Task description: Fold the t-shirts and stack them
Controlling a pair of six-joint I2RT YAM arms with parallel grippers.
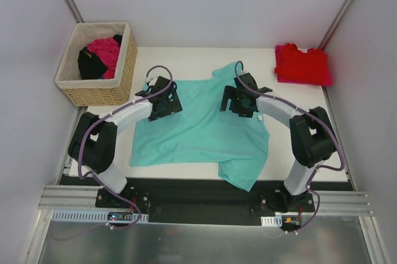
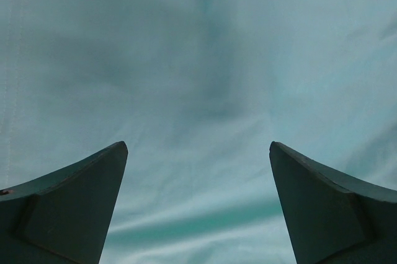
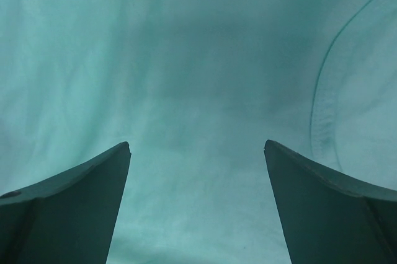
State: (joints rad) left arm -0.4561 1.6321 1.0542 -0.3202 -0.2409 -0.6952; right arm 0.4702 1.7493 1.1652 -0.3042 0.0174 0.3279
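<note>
1. Top external view:
   - The teal t-shirt [image 1: 198, 134] lies spread flat in the middle of the white tabletop [image 1: 186, 56]. One sleeve points away from the arm bases, and the other hangs over the near edge.
   - The left pincer [image 1: 164, 99] is over the far left part of the teal t-shirt, and the right pincer [image 1: 240, 100] is over its far right part. From this height I cannot tell how their jaws stand.
   - A folded red t-shirt [image 1: 303, 66] sits beyond and to the right of the teal t-shirt, well apart from it.
   - A woven basket [image 1: 99, 93] stands just beyond the teal t-shirt's far left corner. It holds a crumpled magenta t-shirt [image 1: 107, 50] and some black cloth [image 1: 90, 64].

2. Left wrist view:
   - The left pincer [image 2: 198, 146] is spread wide, with nothing between its dark fingers [image 2: 68, 208].
   - The teal t-shirt [image 2: 198, 59] fills the whole picture beyond the tips, smooth but for soft ripples.
   - Whether the tips touch the cloth cannot be told.

3. Right wrist view:
   - The right pincer [image 3: 197, 145] also stands wide apart and grips nothing.
   - The teal t-shirt [image 3: 186, 59] fills the picture here too.
   - A curved stitched seam [image 3: 319, 90] runs across the teal t-shirt, to the right of the gap between the fingers.
</note>
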